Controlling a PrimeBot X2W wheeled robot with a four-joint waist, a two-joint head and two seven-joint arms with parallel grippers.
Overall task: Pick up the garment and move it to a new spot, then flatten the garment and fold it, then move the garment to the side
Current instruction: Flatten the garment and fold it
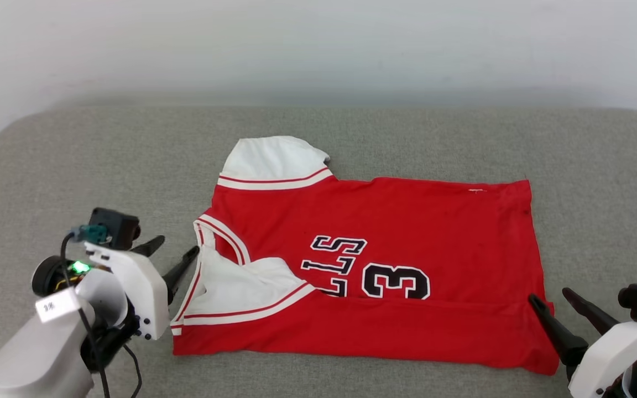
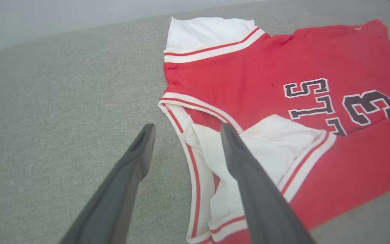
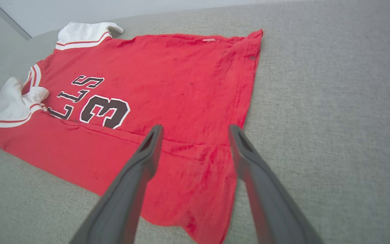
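The garment (image 1: 407,232) lies spread on the couch cushion (image 1: 75,160), its near strip folded over the front. The left gripper (image 1: 175,251) sits just beside its collar end, the right gripper (image 1: 553,296) at its opposite near corner, a wall (image 1: 318,44) behind.

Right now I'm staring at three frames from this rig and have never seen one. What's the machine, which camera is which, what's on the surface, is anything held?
It is a wheeled robot with two arms, each ending in a two-fingered end effector. The wide picture comes from its head camera, looking down at a grey padded surface. The other two come from cameras on the wrists, looking along each arm's own dark fingers.

On the surface lies a red jersey with white sleeves and a black number 3, its near edge folded up over the front.

The left end effector sits by the collar end, the right end effector by the hem corner. Both are open. Nothing is held.
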